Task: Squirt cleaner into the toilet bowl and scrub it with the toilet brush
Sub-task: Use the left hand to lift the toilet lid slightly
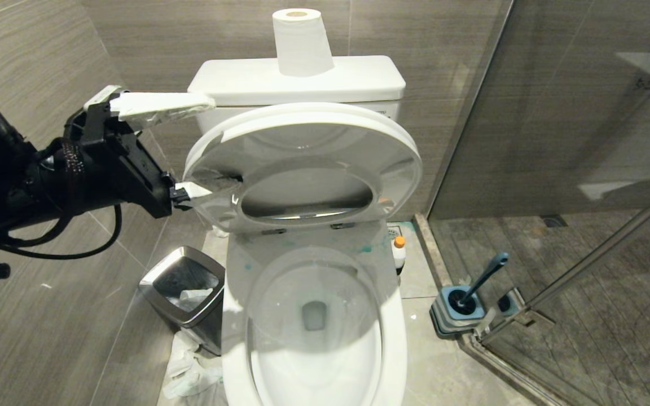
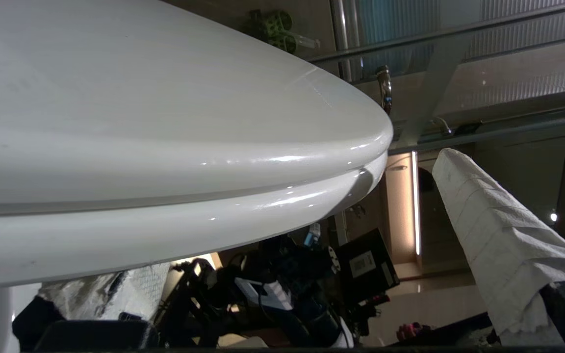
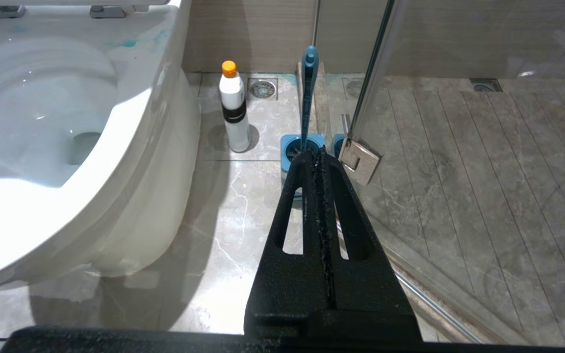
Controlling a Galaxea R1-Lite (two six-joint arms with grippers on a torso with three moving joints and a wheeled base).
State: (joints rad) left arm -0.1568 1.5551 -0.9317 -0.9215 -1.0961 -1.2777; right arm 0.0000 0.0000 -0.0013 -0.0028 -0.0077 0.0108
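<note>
The left gripper (image 1: 201, 149) stands wide open, its two fingers wrapped in white paper. The upper finger (image 1: 161, 107) reaches toward the tank, clear of everything; the lower finger (image 1: 195, 190) touches the edge of the raised seat and lid (image 1: 302, 169), which tilt up over the bowl. In the left wrist view the rim of the lid (image 2: 165, 122) fills the space between the wrapped fingers (image 2: 498, 235), nothing clamped. The right gripper (image 3: 319, 157) has its two black fingers pressed together, holding nothing, hanging above the floor by the brush holder.

One toilet, with its bowl (image 1: 313, 316) open and turquoise smears on the ceramic behind the rim. One cleaner (image 1: 398, 254) stands upright on the floor to the bowl's right, by the wall, orange cap on. One brush (image 1: 486, 276) sits in its blue holder (image 1: 457, 310), just right of the cleaner, beside the glass shower door (image 1: 573, 141); its handle leans up and right. One bin (image 1: 187, 290) stands at the bowl's left, with crumpled paper (image 1: 189, 366) on the floor in front of it. One paper roll (image 1: 301, 42) stands on the tank (image 1: 297, 82).
</note>
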